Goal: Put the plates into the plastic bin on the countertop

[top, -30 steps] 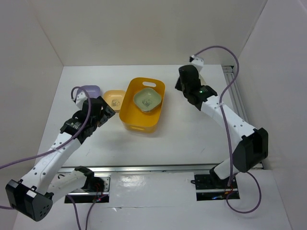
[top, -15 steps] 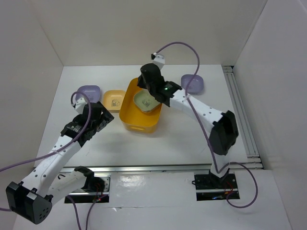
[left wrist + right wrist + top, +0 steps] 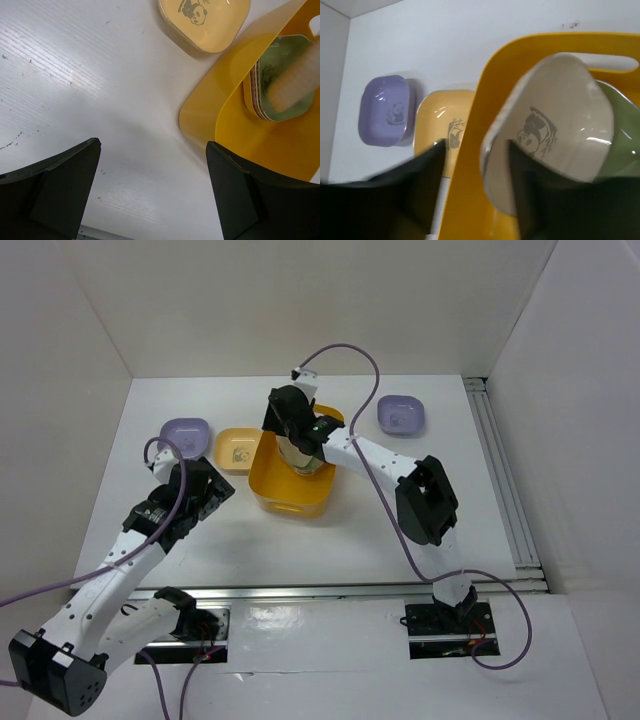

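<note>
Over the plastic bin [image 3: 290, 490] at mid-bench, the right arm [image 3: 380, 455] has just swung in from the far right. Its jaws are parting and release the tilted cream plate [image 3: 555, 125] onto the green plates [image 3: 620, 140] inside. The left arm [image 3: 120, 550] hovers with its jaws spread wide and empty, and the yellow-orange plate [image 3: 238, 449] still waits outside.
</note>
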You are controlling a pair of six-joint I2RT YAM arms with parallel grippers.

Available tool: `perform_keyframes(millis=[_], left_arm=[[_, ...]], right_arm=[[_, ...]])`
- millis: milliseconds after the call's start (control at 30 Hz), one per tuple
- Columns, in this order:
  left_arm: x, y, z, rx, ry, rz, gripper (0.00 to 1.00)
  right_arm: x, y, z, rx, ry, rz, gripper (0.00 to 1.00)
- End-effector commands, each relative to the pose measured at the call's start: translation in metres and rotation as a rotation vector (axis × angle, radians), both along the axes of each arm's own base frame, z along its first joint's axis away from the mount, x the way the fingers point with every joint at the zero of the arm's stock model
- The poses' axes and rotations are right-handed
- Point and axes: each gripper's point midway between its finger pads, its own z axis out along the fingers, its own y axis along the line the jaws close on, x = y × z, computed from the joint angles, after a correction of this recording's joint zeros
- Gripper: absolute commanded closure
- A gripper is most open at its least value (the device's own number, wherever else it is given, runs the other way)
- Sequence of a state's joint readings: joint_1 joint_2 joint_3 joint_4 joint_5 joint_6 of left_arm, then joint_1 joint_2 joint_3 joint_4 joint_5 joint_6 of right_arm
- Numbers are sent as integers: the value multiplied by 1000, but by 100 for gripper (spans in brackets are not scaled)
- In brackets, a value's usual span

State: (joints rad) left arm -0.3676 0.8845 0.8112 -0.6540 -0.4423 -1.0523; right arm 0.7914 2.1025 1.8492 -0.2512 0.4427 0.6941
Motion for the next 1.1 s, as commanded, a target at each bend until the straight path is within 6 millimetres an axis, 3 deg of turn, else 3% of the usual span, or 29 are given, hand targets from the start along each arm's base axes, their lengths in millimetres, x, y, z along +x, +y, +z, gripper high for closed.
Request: perform_keyframes(millis=[0, 33, 67, 100, 133, 200, 267, 367, 400, 467, 533, 667, 767, 833, 867, 933, 967, 1033, 1067], left_arm=[[1, 5, 4, 4, -23, 21, 0], [1, 7, 4, 4, -23, 30, 0], [1, 7, 4, 4, -23, 30, 0], [0, 8, 0, 7, -14, 30, 0], [0, 8, 0, 7, -14, 30, 0], [0, 8, 0, 7, -14, 30, 0], [-2, 8, -4, 11, -4, 30, 0], [1, 10, -3, 8, -13, 40, 0], [1, 10, -5, 8, -11, 40, 0], [2, 9, -4, 5, -20, 40, 0], [1, 8, -8, 1, -9, 32, 0], [2, 7, -7, 0, -9, 14, 0], [2, 5, -11, 1, -6, 1, 0], [0, 4, -17, -2, 4, -6, 0], [0, 5, -15, 2, -4, -12, 0], [0, 5, -15, 2, -4, -12, 0], [-1, 3, -15, -5, -1, -19, 0], [-1, 0, -17, -11, 10, -28, 0], [0, 0, -20, -8, 19, -28, 0]], right_arm=[[11, 12, 37, 72, -85, 13, 30], [6, 17, 37, 60, -89, 31, 26], [9, 16, 43, 65, -102, 20, 16], [5, 20, 58, 60, -131, 41, 15], [2, 22, 58, 44, -139, 43, 8], [-2, 17, 90, 48, -196, 30, 3], [-6, 9, 101, 31, -213, 29, 0], [-6, -23, 120, 3, -258, -11, 0], [-8, -42, 118, -41, -266, -22, 0], [7, -81, 113, -70, -261, -93, 0], [27, -128, 93, -113, -222, -151, 0], [48, -193, 65, -247, -191, -208, 0], [60, -229, 48, -321, -171, -203, 0], [68, -238, 50, -320, -196, -169, 0], [74, -242, 37, -333, -174, -148, 0], [91, -263, 42, -338, -155, -184, 0], [102, -274, 19, -365, -107, -186, 0], [116, -279, 18, -376, -88, -180, 0], [123, -277, -6, -393, -46, -172, 2]])
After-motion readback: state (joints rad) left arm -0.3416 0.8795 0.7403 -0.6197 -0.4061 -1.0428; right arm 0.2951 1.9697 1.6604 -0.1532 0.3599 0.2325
